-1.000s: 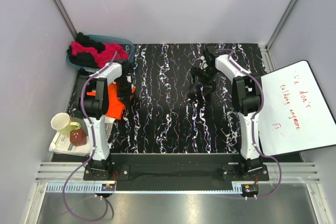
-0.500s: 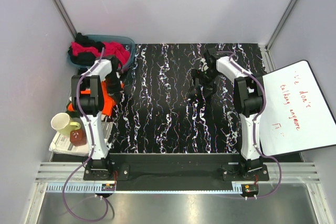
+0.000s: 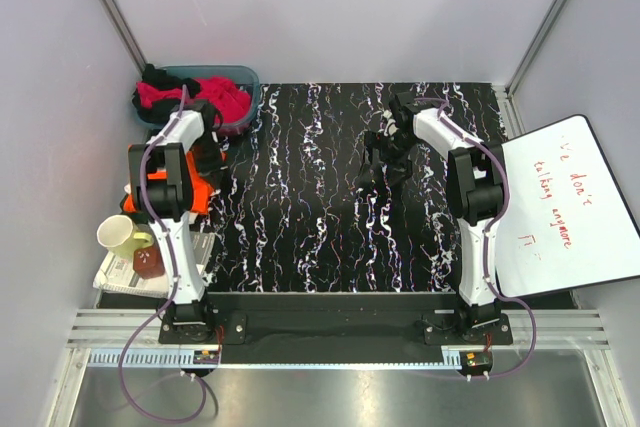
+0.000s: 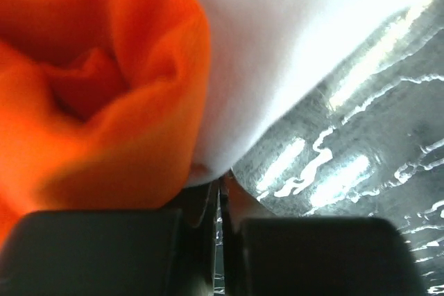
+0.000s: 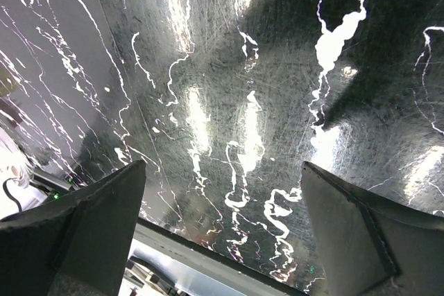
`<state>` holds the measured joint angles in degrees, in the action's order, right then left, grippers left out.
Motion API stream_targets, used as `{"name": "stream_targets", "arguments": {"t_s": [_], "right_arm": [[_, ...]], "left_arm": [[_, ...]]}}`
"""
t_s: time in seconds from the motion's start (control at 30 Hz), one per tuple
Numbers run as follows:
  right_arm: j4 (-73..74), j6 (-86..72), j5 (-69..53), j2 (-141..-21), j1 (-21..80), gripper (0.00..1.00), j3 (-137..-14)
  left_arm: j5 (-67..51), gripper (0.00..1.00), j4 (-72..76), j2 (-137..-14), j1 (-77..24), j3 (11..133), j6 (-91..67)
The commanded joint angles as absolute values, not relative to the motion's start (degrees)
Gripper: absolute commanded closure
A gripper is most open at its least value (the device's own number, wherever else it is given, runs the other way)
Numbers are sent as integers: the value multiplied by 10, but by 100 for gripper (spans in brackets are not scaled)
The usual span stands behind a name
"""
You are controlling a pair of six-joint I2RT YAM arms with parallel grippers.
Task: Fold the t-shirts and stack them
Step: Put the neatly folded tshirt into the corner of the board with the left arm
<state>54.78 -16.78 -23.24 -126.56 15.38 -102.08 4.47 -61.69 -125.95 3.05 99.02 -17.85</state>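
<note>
The bright orange t-shirt [image 3: 165, 192] lies bunched at the table's left edge, under my left arm. My left gripper [image 3: 207, 147] sits at the shirt's far right end. In the left wrist view the jaws are shut to a thin slit [image 4: 220, 186], and orange folds [image 4: 104, 102] with a white cloth [image 4: 277, 46] meet the fingertips. Magenta-pink [image 3: 220, 97] and black [image 3: 155, 77] t-shirts are heaped in the teal basket [image 3: 247, 79]. My right gripper [image 3: 383, 162] hangs open over the bare marbled table [image 5: 222, 168], nothing between its fingers.
A white board with red writing [image 3: 565, 207] lies at the right edge. A yellow mug [image 3: 118, 237] and a small jar of dark red liquid [image 3: 148, 262] stand on a paper at the near left. Grey walls close in both sides.
My left gripper has swung left and back toward the basket, dragging the orange t-shirt a little further left. The right arm has barely moved.
</note>
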Motion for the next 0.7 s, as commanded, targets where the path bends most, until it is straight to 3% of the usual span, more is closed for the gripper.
{"name": "stream_targets", "arguments": {"t_s": [0.0,0.03,0.07,0.13,0.17,0.67], "right_arm": [[533,-170,-234,-1214,152,0,-1030],[533,-169,-228,-1212,152,0,-1032],[533,-167,-224,-1208,151,0,-1034],[533,-165,-210,-1202,152,0,-1041],[533,-163,-205,-1198,152,0,-1044],[533,-153,-137,-1164,149,0,-1032]], "left_arm": [[40,82,-586,-1157,26,974,-170],[38,72,-585,-1144,25,971,-168],[38,53,-585,-1117,21,968,-166],[39,28,-584,-1096,9,969,-164],[37,1,-584,-1079,4,972,-164],[-20,1,-580,-1125,-168,1067,-126]]}}
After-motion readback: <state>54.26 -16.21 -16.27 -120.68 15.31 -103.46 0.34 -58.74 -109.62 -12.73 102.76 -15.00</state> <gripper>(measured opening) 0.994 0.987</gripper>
